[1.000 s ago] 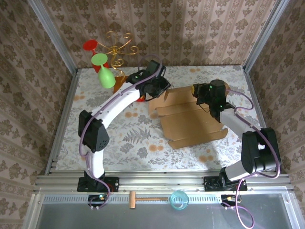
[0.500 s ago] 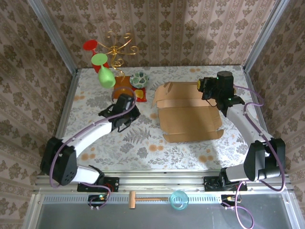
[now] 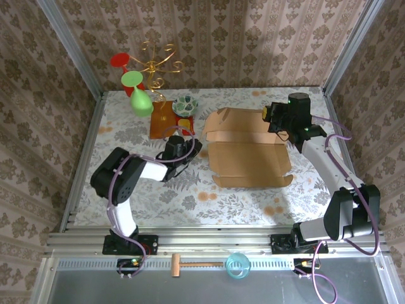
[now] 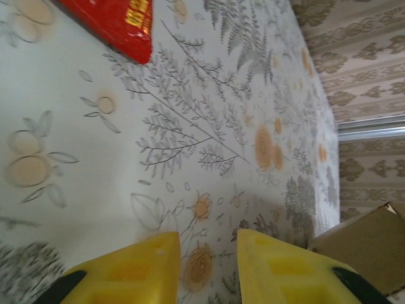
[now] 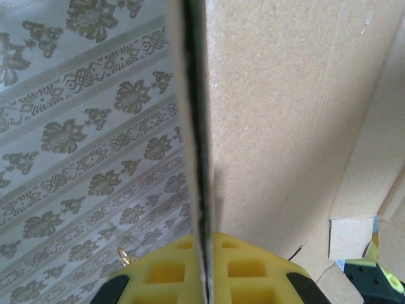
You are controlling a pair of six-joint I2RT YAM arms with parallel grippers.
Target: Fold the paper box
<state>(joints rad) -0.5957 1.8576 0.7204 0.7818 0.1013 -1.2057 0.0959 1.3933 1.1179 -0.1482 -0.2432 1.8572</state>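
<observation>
The paper box (image 3: 248, 155) lies in the middle of the table as a shallow brown cardboard tray, its back panel (image 3: 237, 120) tilted up. My right gripper (image 3: 272, 117) is shut on the right end of that panel; in the right wrist view the cardboard edge (image 5: 197, 126) runs straight down between the yellow fingers (image 5: 205, 256). My left gripper (image 3: 193, 149) sits low over the cloth just left of the box, touching nothing. Its jaws (image 4: 207, 244) are open with only tablecloth between them. A box corner (image 4: 370, 244) shows at the right of the left wrist view.
Behind the left gripper lie an orange-brown board (image 3: 162, 125), a red packet (image 3: 185, 125) (image 4: 114, 22) and a patterned bowl (image 3: 185, 104). Green and red glasses hang on a gold stand (image 3: 142, 76) at the far left. A hammer (image 3: 190, 264) and blue cup (image 3: 238, 265) rest on the near rail.
My left arm has drawn back from the box's far left corner and folded low beside the box. The box has shifted and squared up. The right gripper kept its hold.
</observation>
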